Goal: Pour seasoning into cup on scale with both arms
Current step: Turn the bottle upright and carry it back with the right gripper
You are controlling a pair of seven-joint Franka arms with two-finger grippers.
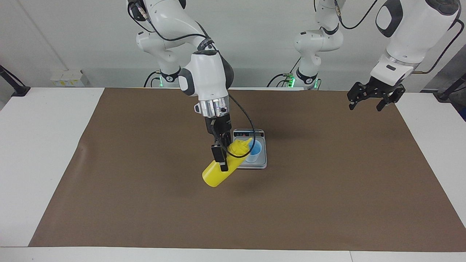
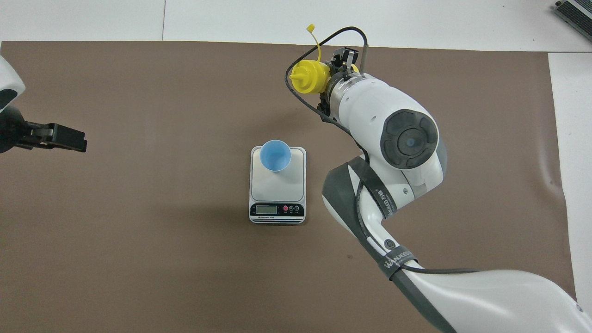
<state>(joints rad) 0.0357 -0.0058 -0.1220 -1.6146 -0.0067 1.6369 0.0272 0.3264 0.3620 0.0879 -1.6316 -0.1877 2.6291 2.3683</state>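
Now your bottle (image 1: pixel 222 168) hangs tilted in the air over the middle of the desk, its long axis slanting from a lower base up to the nozzle, which points toward the cup (image 1: pixel 253 151). From the facing camera the nozzle tip appears at the cup's rim; from overhead it sits well short of the cup, so the tip is not above the opening. That gap between nozzle and cup mouth is what your pour turns on. The tethered cap (image 2: pixel 311 28) dangles free, so the nozzle looks open.

Your cup stands on the scale (image 2: pixel 278 185), at the plate's edge farthest from the robots, with the display strip along the edge nearest them. The scale lies mid-desk on the brown mat (image 1: pixel 145 203).

Your right gripper (image 1: pixel 222 156) is clenched across the bottle's body, reaching down at a slant from its wrist. Your left gripper (image 1: pixel 375 95) waits, jaws spread and empty, high over the desk's left edge, about midway along it, well apart from the cup.
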